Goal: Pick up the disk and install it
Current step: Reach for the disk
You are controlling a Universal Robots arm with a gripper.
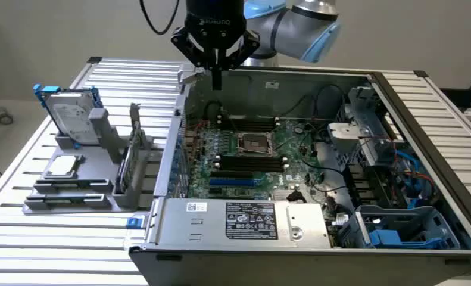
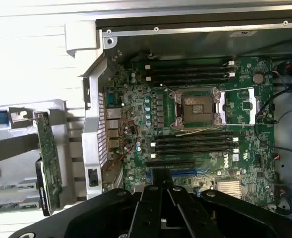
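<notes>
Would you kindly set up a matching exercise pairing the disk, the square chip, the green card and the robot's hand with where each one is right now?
Things:
1. disk
2. square silver chip
3. green circuit card
4. hand

Places:
A. lying flat on the grey holder
B. over the open computer case
C. upright in the holder, label showing
D. on edge in the holder, next to the case

Pairs: 1-C, 2-A, 3-D, 4-B.
</notes>
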